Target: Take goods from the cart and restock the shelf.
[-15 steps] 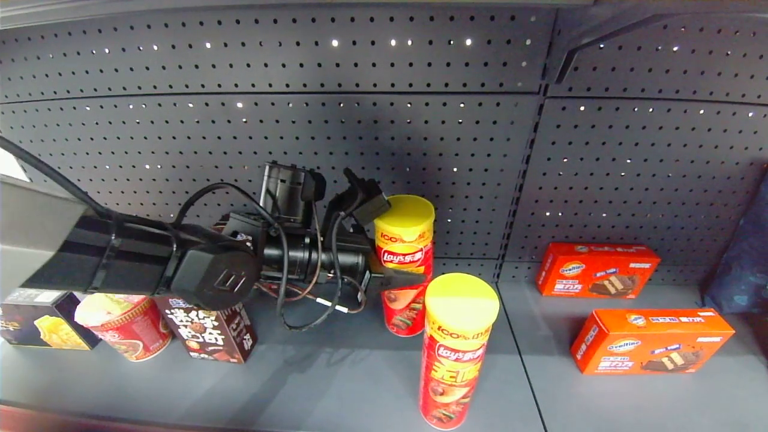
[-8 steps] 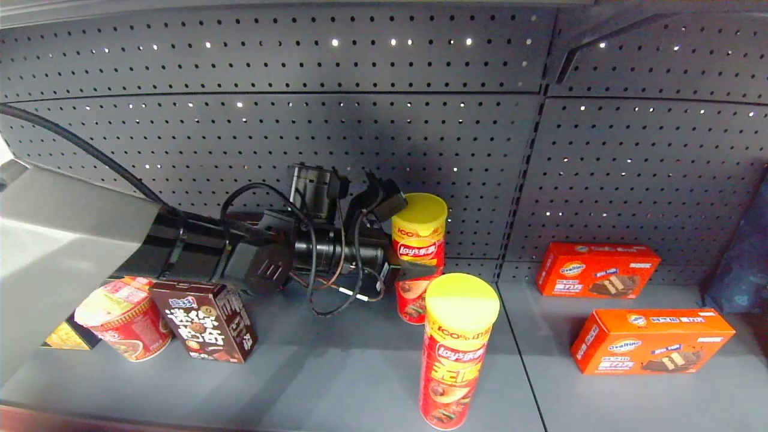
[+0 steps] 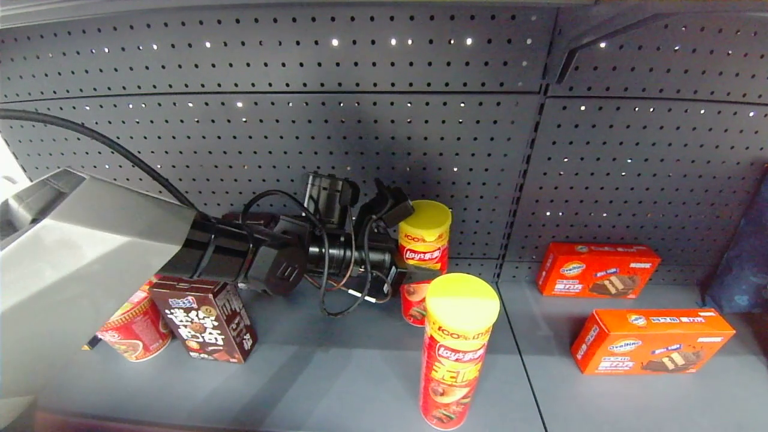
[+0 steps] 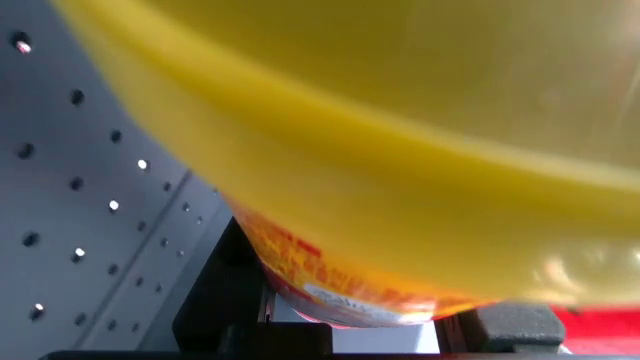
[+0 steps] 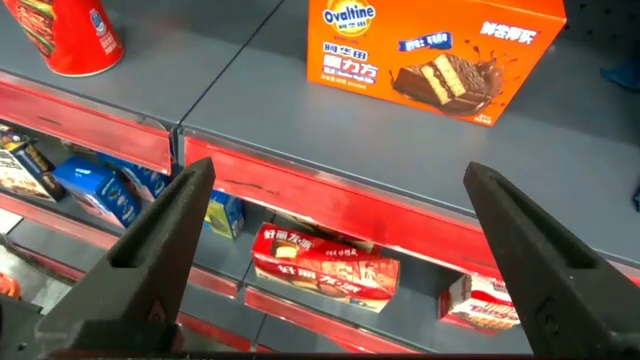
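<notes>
A chip can [image 3: 425,240] is clasped upright by the left end effector [image 3: 414,274] at the back of the shelf [image 3: 336,372], behind a second can [image 3: 459,348], while the right end effector [image 5: 338,172] is spread wide.

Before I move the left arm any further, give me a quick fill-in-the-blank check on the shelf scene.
1. The left end effector is shut on the rear chip can, whose lid is ____.
2. The right end effector is ____, holding nothing.
3. ____ orange boxes lie on the right section of the shelf.
Missing words: yellow; open; two.
</notes>
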Controlling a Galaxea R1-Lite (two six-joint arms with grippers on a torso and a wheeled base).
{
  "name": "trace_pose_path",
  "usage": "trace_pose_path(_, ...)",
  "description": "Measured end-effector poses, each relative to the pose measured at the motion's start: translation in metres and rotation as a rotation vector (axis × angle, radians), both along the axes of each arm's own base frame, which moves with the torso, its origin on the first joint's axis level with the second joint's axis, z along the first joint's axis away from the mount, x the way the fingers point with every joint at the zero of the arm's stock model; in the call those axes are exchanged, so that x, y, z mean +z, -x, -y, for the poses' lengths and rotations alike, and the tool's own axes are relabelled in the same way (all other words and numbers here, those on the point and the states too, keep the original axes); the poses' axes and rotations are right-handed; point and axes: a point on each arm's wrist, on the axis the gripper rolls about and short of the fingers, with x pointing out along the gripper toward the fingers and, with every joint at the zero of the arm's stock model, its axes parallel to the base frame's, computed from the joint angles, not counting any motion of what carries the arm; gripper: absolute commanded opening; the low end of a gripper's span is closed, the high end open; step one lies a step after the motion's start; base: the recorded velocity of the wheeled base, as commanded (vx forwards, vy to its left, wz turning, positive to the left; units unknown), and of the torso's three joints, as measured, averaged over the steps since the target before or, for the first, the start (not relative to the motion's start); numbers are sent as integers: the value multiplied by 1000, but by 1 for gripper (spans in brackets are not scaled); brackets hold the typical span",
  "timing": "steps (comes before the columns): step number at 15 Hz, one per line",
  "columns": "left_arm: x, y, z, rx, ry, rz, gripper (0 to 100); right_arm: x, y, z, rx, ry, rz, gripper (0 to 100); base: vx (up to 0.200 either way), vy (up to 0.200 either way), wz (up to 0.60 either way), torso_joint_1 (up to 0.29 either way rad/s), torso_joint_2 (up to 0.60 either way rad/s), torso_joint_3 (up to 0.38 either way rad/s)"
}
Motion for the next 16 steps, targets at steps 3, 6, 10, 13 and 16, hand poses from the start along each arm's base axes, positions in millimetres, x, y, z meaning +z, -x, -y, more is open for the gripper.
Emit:
trace_pose_path(3, 1, -5, 8, -10, -4, -8, 0, 0, 0, 0, 0, -2, 5, 100, 0, 0, 0, 0, 0, 0)
trace_pose_path(6, 0, -8, 13, -19, -6, -3, 0, 0, 1, 0, 0, -3, 8, 100, 0, 0, 0, 0, 0, 0)
trace_pose_path(10, -4, -10, 15, -24, -12, 1, 0, 0, 1, 0, 0, -3, 7, 100, 0, 0, 0, 0, 0, 0)
trace_pose_path(13, -10, -12, 15, -31, -29, 17, 100, 0, 1, 0, 0, -3, 7, 100, 0, 0, 0, 0, 0, 0)
trace_pose_path(16, -15, -11, 15, -14, -46, 14, 100, 0, 1, 0, 0, -3, 7, 100, 0, 0, 0, 0, 0, 0)
